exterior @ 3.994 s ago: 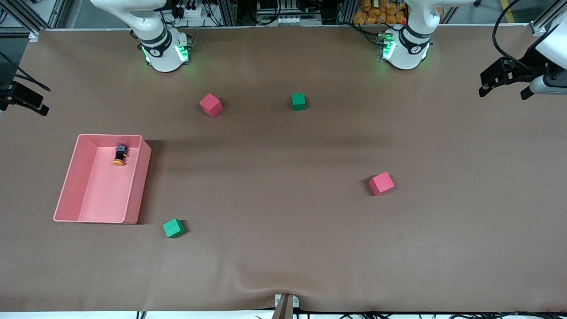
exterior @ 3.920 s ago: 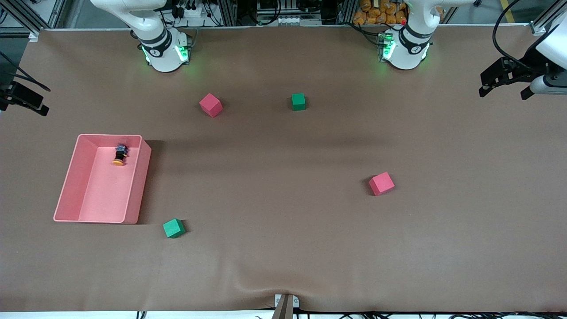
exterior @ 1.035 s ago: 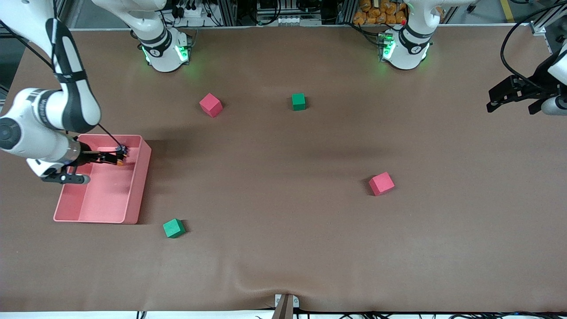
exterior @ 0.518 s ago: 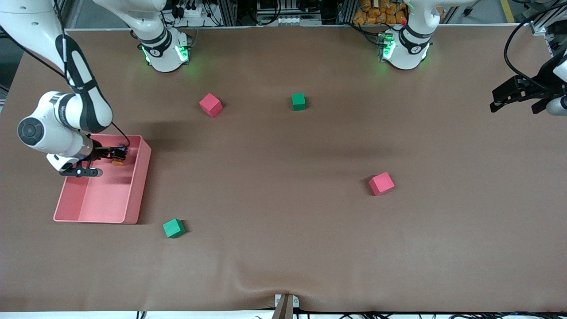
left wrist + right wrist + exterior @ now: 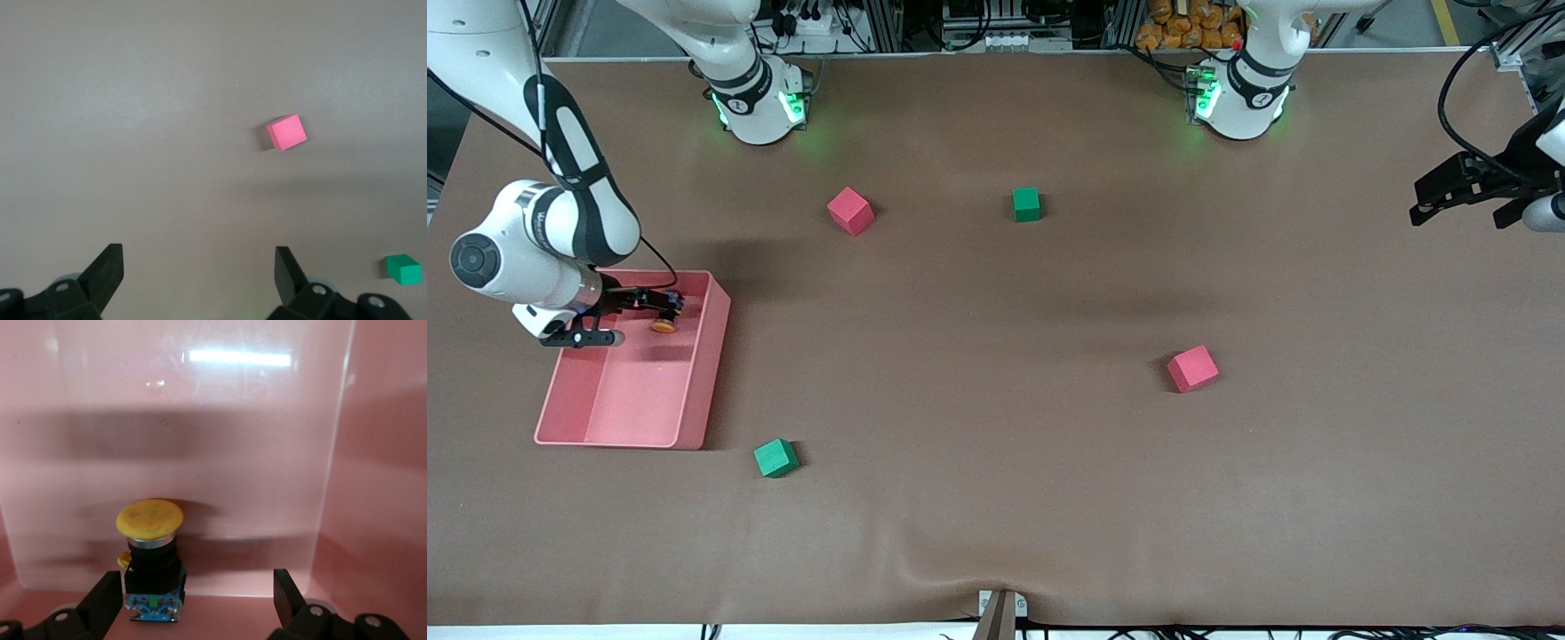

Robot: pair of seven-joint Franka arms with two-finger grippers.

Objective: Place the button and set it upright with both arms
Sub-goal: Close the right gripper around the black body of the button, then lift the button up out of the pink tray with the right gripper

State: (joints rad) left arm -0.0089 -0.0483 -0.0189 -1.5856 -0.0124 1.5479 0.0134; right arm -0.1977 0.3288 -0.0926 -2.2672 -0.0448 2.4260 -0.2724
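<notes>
Button (image 5: 664,317) with an orange cap and a short black body lies on its side inside a pink bin (image 5: 703,356), in the part of the bin farthest from the front camera, its cap pointing toward that camera. The bin sits on the brown desk (image 5: 996,498) at the right arm's end. The right claw (image 5: 656,305) reaches into the bin and hangs just over the button, its two black fingers spread apart and holding nothing; in the right wrist view the button (image 5: 152,560) sits close to one fingertip (image 5: 107,597), with the pink wall of the bin (image 5: 373,453) rising beside it. The left claw (image 5: 1458,187) waits in the air over the edge of the desk at the left arm's end, well apart from everything; its fingers (image 5: 110,267) are also spread wide and empty. Four foam cubes lie on the desk: a red cube (image 5: 849,211) and a green cube (image 5: 1026,204) near the robot bases, another red cube (image 5: 1192,368) toward the left arm's end, and another green cube (image 5: 775,458) just beside the bin's corner nearest the front camera. The left wrist view looks down on that second red cube (image 5: 287,132).
</notes>
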